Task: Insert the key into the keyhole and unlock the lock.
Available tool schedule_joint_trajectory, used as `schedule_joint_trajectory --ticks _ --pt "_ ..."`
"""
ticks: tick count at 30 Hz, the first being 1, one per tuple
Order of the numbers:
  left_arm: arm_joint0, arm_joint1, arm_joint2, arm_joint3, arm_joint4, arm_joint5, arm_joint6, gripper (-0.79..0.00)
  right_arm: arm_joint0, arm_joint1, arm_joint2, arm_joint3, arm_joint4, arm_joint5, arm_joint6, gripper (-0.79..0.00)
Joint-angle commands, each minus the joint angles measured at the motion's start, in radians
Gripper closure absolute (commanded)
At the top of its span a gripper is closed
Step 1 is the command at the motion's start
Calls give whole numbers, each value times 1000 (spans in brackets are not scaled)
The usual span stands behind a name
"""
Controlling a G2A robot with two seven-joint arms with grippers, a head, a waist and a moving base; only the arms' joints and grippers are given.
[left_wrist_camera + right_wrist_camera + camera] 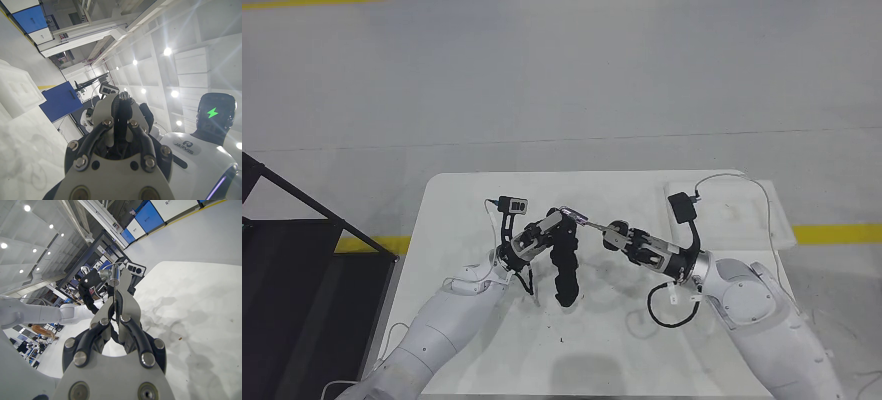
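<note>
The key [114, 292] is pinched in the right gripper [116, 295], its tip at the keyhole [113, 282] of the lock cylinder [114, 274] just ahead. The lock's black cable [121, 117] is clamped by the left gripper [122, 102]. The key should be kept aligned, pushed fully in, then turned.

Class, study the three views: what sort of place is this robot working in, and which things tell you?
Probably a large industrial hall or robotics lab: a high white panelled ceiling with round lamps, blue-and-white cabinets, and a yellow line painted on the grey floor.
</note>
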State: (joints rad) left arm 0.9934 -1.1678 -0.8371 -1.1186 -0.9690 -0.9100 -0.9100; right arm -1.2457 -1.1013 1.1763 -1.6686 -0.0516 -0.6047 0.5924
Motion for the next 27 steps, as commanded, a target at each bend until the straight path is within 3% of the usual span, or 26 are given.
schedule_joint_trajectory --ticks 1,27 --pt "0 0 0 0 0 0 0 0 3 0 -4 2 -1 0 4 0" --pt "0 0 0 0 0 0 0 0 55 -10 -40 31 2 0 9 0"
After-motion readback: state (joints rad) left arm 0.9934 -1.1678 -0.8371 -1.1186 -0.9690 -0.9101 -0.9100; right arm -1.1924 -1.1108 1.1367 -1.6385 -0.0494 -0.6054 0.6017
